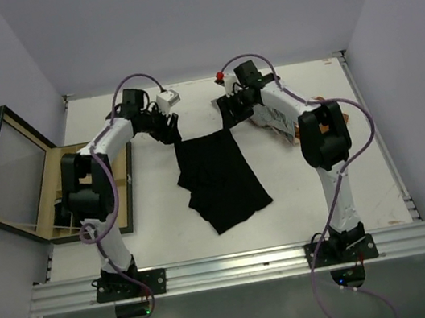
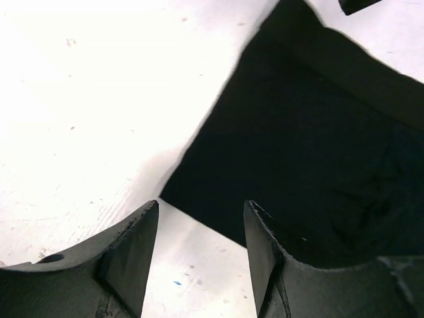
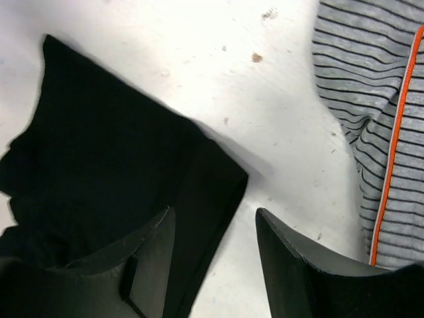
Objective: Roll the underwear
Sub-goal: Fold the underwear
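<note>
Underwear (image 1: 220, 178), black and spread flat, lies in the middle of the white table (image 1: 166, 224), its straight far edge running between the two arms and its body angling toward the near right. The cloth looks thin, matte and limp, with a smoother folded band along the right edge; it should weigh almost nothing, sag when lifted and bunch if dragged. The two far corners look like the sensible places to pinch. The left gripper (image 2: 202, 212) hovers just beside the far left corner, fingers spread, one above the cloth, and holding nothing. The right gripper (image 3: 212, 218) sits over the far right corner, fingers also spread, one above the cloth, pinching nothing. A grey striped garment (image 3: 371, 99) with an orange seam lies just to the right. A wooden box (image 1: 130, 191) with a raised glass lid (image 1: 11, 172) stands at the left.
</note>
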{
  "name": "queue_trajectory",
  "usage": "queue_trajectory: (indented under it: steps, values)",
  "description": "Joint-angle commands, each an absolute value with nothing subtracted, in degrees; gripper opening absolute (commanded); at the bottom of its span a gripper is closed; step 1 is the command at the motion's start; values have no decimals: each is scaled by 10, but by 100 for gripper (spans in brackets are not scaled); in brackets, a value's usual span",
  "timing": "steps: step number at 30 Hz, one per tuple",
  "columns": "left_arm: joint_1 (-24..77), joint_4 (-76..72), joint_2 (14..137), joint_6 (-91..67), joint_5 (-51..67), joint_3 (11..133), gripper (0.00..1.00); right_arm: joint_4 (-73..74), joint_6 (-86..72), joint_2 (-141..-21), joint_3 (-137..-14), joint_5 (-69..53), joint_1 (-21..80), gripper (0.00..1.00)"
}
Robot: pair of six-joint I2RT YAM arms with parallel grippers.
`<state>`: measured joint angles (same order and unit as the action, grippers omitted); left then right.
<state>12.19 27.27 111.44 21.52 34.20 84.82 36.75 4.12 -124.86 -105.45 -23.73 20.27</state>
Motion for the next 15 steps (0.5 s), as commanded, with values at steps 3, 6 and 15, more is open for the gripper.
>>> queue_trajectory:
  steps: [3,6,15]
  values:
    - [108,221,1154,183,337,887,58,336,54,-1296,-1105,-213,192,56]
    - [103,207,1177,178,329,887,58,316,55,-1309,-1093,-210,192,57]
    - [95,205,1208,173,323,884,55,269,53,-1339,-1100,-217,192,57]
